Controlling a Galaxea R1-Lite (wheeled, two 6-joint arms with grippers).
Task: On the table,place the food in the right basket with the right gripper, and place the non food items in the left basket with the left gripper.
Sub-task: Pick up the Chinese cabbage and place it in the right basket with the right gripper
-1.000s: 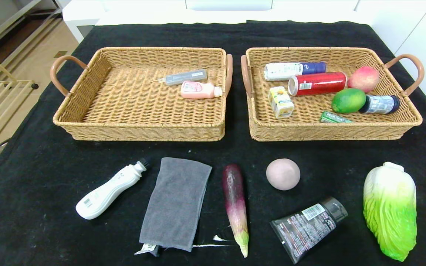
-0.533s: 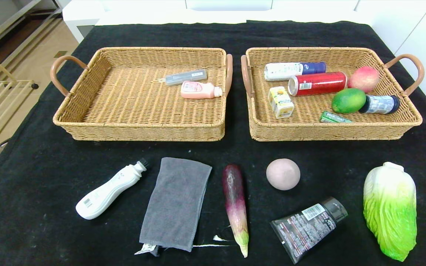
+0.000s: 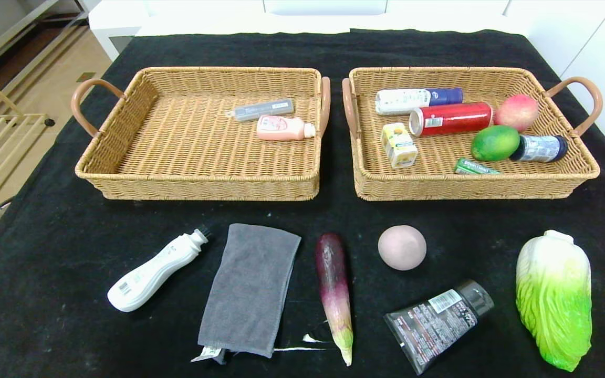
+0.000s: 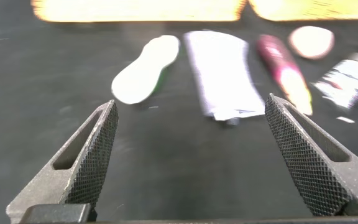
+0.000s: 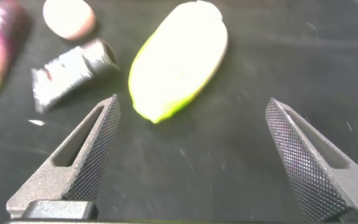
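On the black cloth in front of the baskets lie a white bottle (image 3: pixel 154 270), a grey towel (image 3: pixel 250 289), a purple eggplant (image 3: pixel 334 289), a pink ball-shaped item (image 3: pixel 402 247), a black tube (image 3: pixel 439 323) and a green cabbage (image 3: pixel 554 296). Neither arm shows in the head view. My left gripper (image 4: pixel 191 158) is open and empty above the cloth, short of the white bottle (image 4: pixel 145 78) and towel (image 4: pixel 222 74). My right gripper (image 5: pixel 191 158) is open and empty, short of the cabbage (image 5: pixel 179 59).
The left basket (image 3: pixel 124 173) holds a grey case (image 3: pixel 263 109) and a pink bottle (image 3: pixel 284 127). The right basket (image 3: pixel 544 181) holds a white-blue bottle, a red can (image 3: pixel 449 118), a yellow carton, a peach, a green fruit (image 3: pixel 494 143) and other small items.
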